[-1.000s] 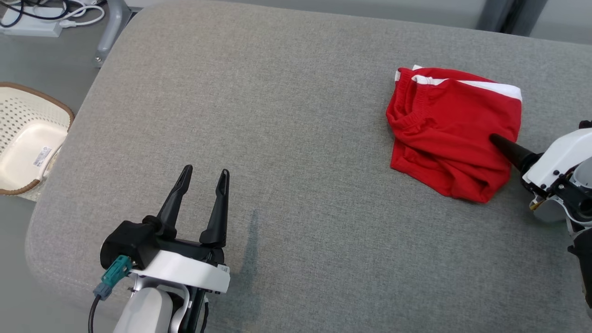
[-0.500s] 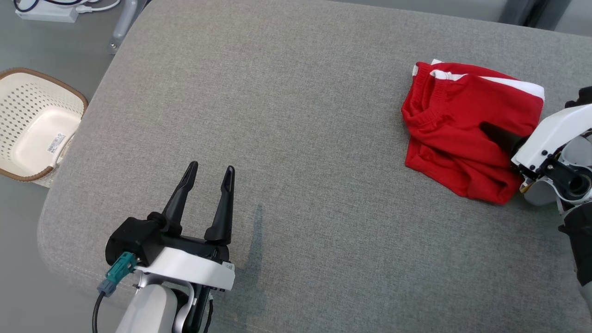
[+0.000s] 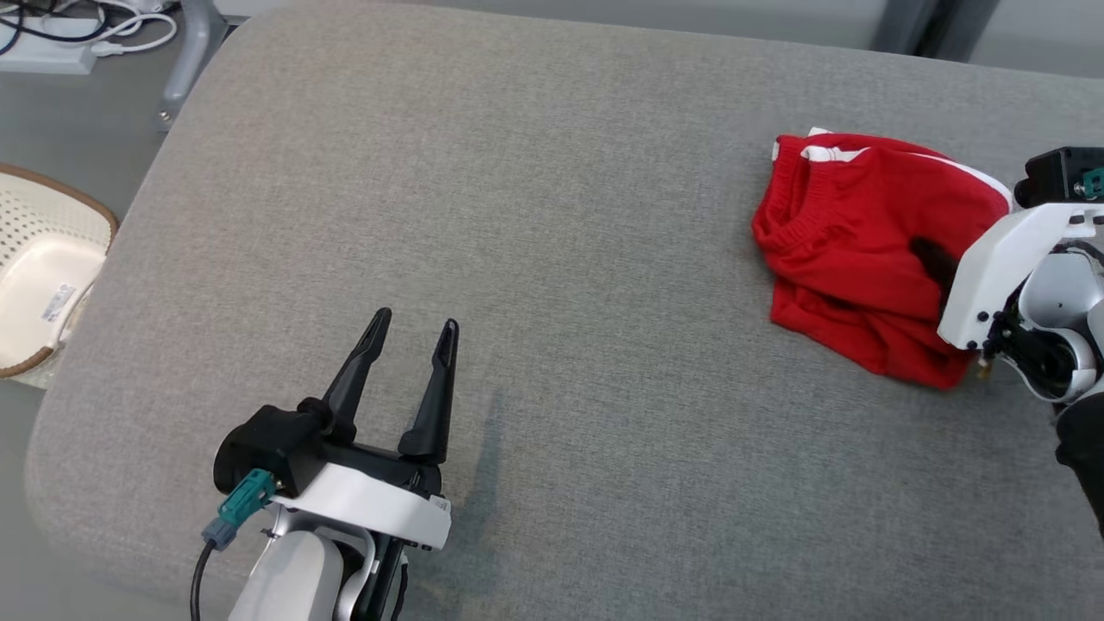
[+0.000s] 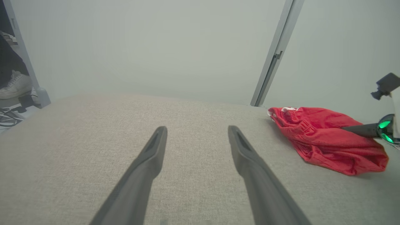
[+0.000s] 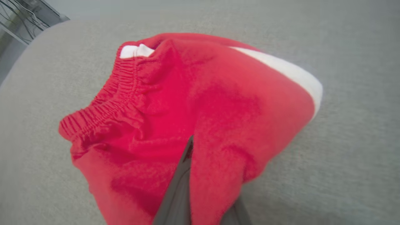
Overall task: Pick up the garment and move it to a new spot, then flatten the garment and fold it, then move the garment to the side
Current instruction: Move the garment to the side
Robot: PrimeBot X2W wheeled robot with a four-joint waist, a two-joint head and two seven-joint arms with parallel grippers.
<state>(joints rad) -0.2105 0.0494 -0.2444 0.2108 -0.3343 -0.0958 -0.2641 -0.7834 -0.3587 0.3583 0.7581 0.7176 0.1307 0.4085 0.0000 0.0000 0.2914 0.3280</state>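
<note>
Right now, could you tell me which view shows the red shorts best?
The head view: the red shorts appear sharp and nearly whole from above, the right gripper pinching their right side. The right wrist view is close but blurred and cropped; the left wrist view sees them side-on.

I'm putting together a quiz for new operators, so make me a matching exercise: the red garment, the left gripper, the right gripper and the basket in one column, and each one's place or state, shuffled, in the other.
Column one
1. red garment
2. left gripper
3. right gripper
4. basket

Column two
A. open, over bare grey cushion
B. off the cushion, on the robot's left
C. bunched up at the cushion's right end
D. shut on the red garment

Pairs: 1-C, 2-A, 3-D, 4-B
</note>
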